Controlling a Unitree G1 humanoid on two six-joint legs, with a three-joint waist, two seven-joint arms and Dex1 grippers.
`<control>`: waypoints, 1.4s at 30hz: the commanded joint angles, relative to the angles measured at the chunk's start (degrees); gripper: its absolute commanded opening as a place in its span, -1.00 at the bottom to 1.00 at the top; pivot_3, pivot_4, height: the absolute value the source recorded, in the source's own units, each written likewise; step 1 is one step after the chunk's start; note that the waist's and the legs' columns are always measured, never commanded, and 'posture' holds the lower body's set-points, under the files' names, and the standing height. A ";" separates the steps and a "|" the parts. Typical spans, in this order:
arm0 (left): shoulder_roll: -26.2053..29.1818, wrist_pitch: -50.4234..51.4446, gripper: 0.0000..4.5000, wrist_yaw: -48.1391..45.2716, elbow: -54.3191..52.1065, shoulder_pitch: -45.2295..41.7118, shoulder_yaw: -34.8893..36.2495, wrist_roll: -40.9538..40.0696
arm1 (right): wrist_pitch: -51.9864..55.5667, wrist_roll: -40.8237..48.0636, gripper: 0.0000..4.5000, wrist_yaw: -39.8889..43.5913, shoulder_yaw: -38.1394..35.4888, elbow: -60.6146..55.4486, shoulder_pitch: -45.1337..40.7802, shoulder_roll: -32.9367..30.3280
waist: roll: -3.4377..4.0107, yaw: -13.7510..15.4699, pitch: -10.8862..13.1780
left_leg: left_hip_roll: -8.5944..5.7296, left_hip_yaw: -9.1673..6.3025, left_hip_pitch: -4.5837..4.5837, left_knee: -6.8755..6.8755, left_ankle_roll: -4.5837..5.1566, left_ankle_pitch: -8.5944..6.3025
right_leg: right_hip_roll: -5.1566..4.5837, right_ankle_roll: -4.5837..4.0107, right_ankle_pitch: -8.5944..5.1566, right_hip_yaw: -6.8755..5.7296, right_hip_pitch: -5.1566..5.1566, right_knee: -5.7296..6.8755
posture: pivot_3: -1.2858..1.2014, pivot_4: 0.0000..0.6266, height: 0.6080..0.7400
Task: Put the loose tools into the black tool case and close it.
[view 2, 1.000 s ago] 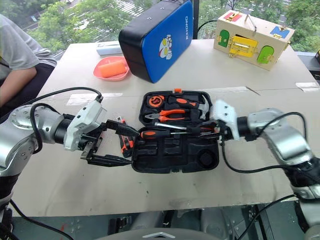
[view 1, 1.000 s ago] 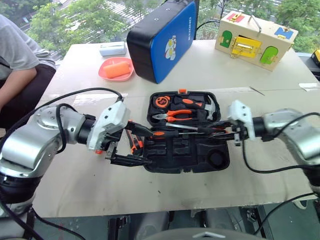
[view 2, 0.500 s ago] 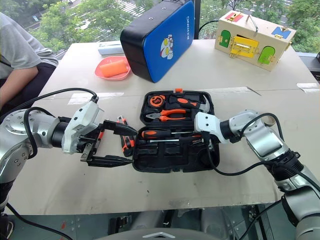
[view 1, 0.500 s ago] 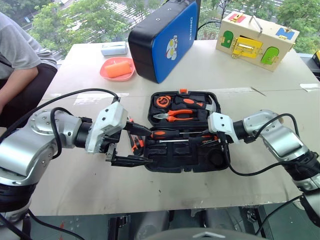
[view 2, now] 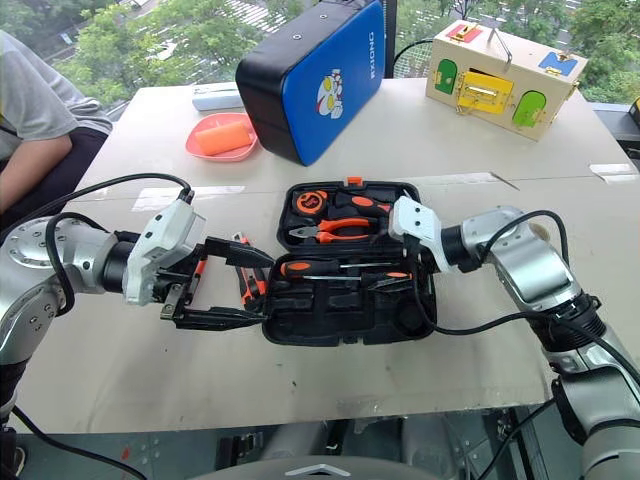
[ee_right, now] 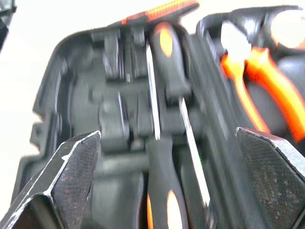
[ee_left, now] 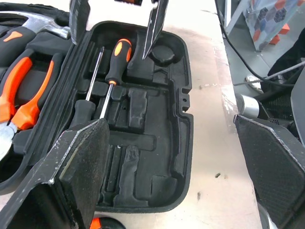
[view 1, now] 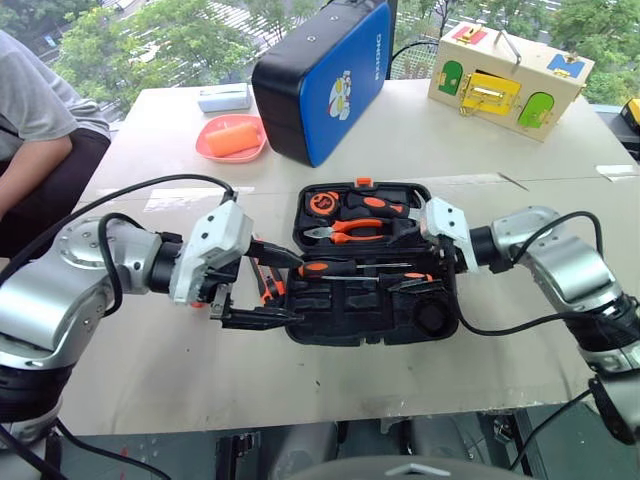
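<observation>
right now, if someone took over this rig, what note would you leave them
Left gripper: open, empty, beside the case's left edge.
Right gripper: open, empty, over the case's right side.
Black tool case: open flat on the table.
Done: two screwdrivers lie in the near half, handles pointing opposite ways.
Left: a black-and-orange tool lies on the table left of the case; put it in. Check for other loose tools, then close the lid.
</observation>
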 commanded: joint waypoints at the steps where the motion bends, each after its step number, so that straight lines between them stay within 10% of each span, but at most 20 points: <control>1: 0.39 -0.80 1.00 0.19 -0.33 -0.43 0.47 -0.11 | -0.51 0.56 0.97 -1.45 -0.78 -1.43 0.39 1.62 | 0.00 0.10 0.00 | 0.00 0.00 -0.01 0.00 0.00 0.00 | 0.00 0.00 0.00 -0.01 -0.01 0.00 | 0.03 -0.52 0.93; 11: 0.40 -0.79 1.00 0.37 0.01 -0.64 0.23 0.44 | -4.84 -2.39 -0.98 -3.10 1.15 2.27 2.98 4.72 | 0.00 -0.04 0.00 | 0.00 0.02 -0.01 0.01 0.00 0.00 | 0.04 0.00 0.00 0.03 -0.06 0.05 | 0.03 -0.52 0.93; 23: 0.28 -0.98 1.00 1.09 0.25 -1.42 -0.74 0.73 | -21.06 -15.12 -0.98 -3.40 8.46 13.45 5.85 3.78 | -0.06 -0.06 -0.09 | 0.00 0.08 0.32 0.00 -0.01 0.00 | 0.16 0.00 0.00 0.08 0.19 0.14 | 0.03 -0.52 0.93; 29: 0.09 0.62 1.00 4.09 -0.50 2.01 1.78 -0.04 | -19.45 -5.96 -0.98 -6.51 -1.28 9.49 2.43 9.67 | -0.10 -0.58 -0.10 | 0.01 0.08 0.40 0.01 -0.03 0.01 | 0.20 -0.07 0.04 0.16 0.15 0.33 | 0.03 -0.52 0.93; 34: -3.37 6.88 1.00 11.95 -4.18 18.45 18.10 -2.57 | -8.73 10.70 -0.98 -0.41 -10.45 -0.15 -0.97 7.92 | 0.03 -1.42 -0.01 | 0.01 0.10 0.25 -0.19 -0.04 0.02 | 0.16 -0.07 0.04 0.33 -0.11 0.29 | 0.03 -0.52 0.93; 42: -18.67 8.66 1.00 19.88 -12.37 47.64 45.69 -0.59 | -1.67 21.03 0.65 9.64 -13.46 -3.61 -3.68 1.04 | -0.03 -1.46 -0.04 | 0.14 0.17 0.22 -0.67 -0.09 -0.02 | 0.11 -0.18 0.10 0.54 -0.24 -0.30 | 0.03 -0.52 0.93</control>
